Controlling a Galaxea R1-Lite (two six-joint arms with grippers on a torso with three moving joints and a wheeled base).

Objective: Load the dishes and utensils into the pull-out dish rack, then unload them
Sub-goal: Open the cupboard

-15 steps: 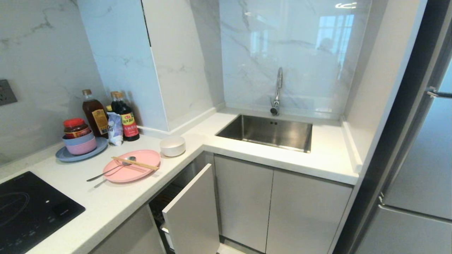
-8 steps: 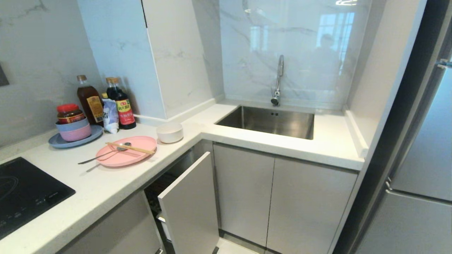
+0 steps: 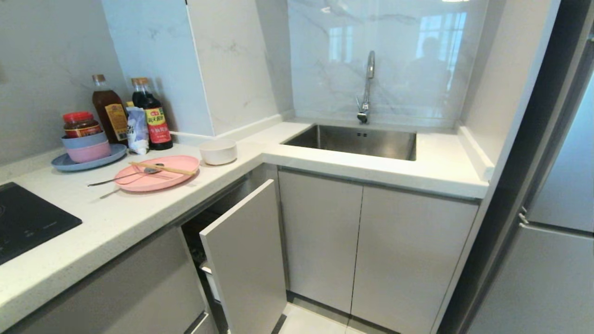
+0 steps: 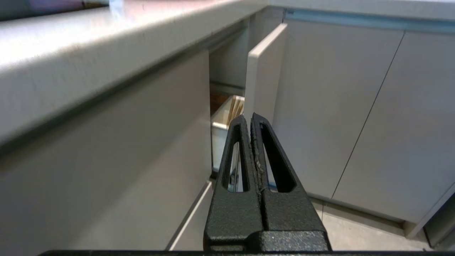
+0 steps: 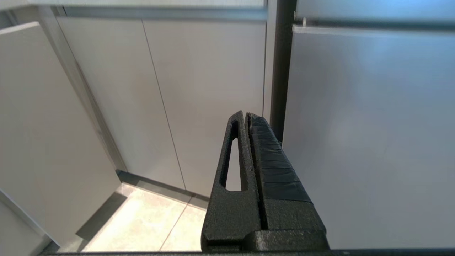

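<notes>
On the white counter lies the pale-pink plate, with the wooden chopsticks and the silver spoon resting across it. The small white bowl stands just right of the plate. Below the counter the pull-out dish rack is part way out, its grey front showing; its white caddy appears in the gap in the left wrist view. My left gripper is shut and empty, below counter height, pointing at that gap. My right gripper is shut and empty, facing the cabinet doors beside the fridge. Neither arm shows in the head view.
A grey-blue plate carries stacked pink and blue bowls and a red-lidded jar, with sauce bottles behind. A black hob is at the left, a steel sink with tap at the back, a fridge at the right.
The whole head view has shifted: the counter and everything on it sits higher in the picture and more cabinet front and floor shows, so the camera has sunk. No object has moved.
</notes>
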